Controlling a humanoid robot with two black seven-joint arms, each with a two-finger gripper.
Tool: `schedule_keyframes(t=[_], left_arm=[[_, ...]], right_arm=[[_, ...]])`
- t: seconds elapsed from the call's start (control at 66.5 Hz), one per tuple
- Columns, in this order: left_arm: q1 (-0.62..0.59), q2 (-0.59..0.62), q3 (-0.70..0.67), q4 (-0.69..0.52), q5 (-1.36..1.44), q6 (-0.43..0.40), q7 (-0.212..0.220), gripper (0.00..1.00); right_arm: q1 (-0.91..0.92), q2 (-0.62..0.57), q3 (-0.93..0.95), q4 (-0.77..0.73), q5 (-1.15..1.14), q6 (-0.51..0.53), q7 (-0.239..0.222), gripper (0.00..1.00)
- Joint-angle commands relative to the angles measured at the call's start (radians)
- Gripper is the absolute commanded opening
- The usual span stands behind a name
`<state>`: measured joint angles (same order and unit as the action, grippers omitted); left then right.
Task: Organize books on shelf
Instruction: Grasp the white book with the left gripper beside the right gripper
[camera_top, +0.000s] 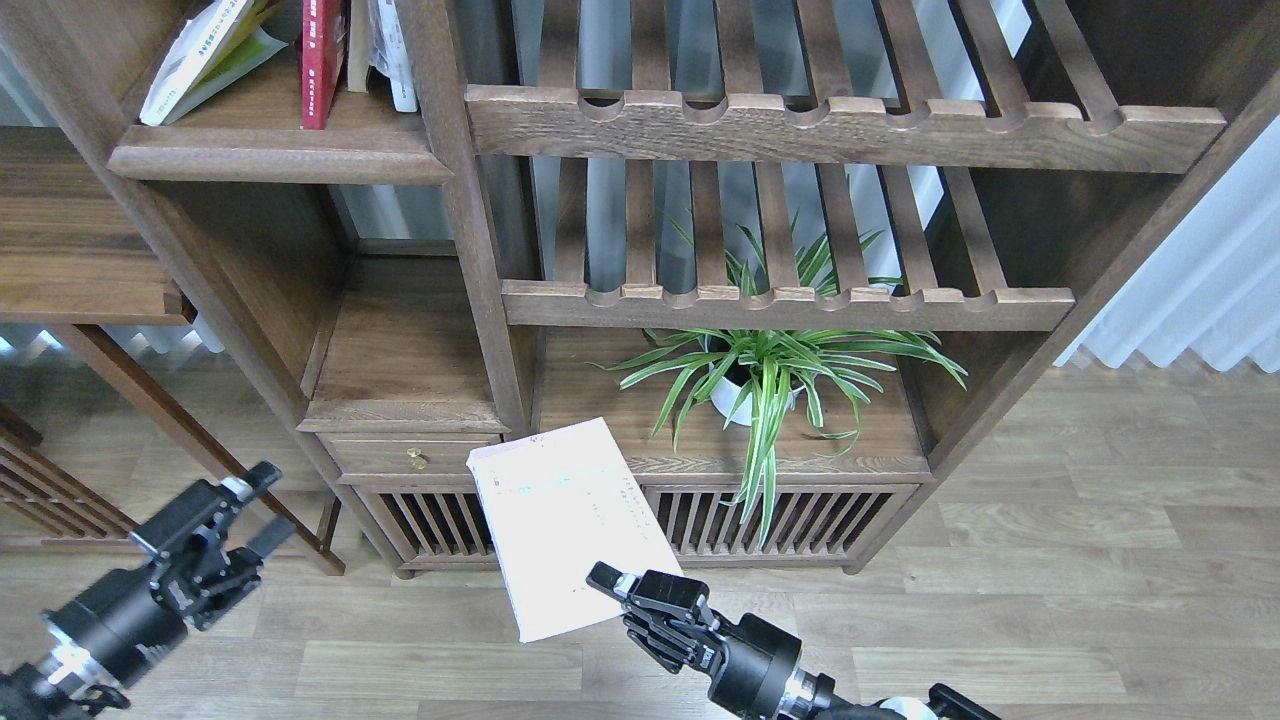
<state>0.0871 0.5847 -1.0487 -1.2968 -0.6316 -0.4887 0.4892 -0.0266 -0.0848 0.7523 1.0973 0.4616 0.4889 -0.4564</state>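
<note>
Tall dark-brown bookcase (470, 260) fills the upper view, w/ slatted racks (840, 125) on its right side. The shelf (275, 150) sits top left: yellow-green book (205, 55) leans on it tilted right, dark red book (322, 60) stands upright just beside, more pale books (392, 55) against the post. Potted plant (770, 375) sits on the low cabinet top under the racks. Pale lilac-white book (570, 525) is held up in front of the cabinet, well below the shelf; right gripper (625, 590) is clamped on its lower right edge. Left gripper (255, 510) hangs low left w/ fingers spread apart, holding nothing, well apart from the book.
</note>
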Motion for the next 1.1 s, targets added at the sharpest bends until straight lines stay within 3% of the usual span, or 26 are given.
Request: schedule_keyframes(t=[0.0, 0.045, 0.301, 0.706, 1.082], left_arm=[[-0.001, -0.002, 0.003, 0.007, 0.029, 0.0, -0.001, 0.95], [-0.003, -0.008, -0.001, 0.008, 0.042, 0.0, -0.001, 0.99], [-0.015, -0.029, 0.016, 0.001, 0.052, 0.0, -0.001, 1.0], [-0.127, -0.025, 0.174, -0.002, 0.033, 0.0, -0.001, 0.98], [-0.141, -0.092, 0.268, 0.027, -0.007, 0.0, -0.001, 0.85]], right_arm=[[0.007, 0.0, -0.01, 0.001, 0.0, 0.0, -0.005, 0.15], [0.013, 0.0, -0.01, 0.001, 0.0, 0.0, -0.018, 0.15], [0.02, 0.013, -0.01, 0.003, 0.0, 0.0, -0.024, 0.15], [0.022, 0.003, -0.011, 0.013, -0.001, 0.0, -0.032, 0.16], [0.02, 0.007, -0.041, 0.021, -0.003, 0.0, -0.032, 0.16]])
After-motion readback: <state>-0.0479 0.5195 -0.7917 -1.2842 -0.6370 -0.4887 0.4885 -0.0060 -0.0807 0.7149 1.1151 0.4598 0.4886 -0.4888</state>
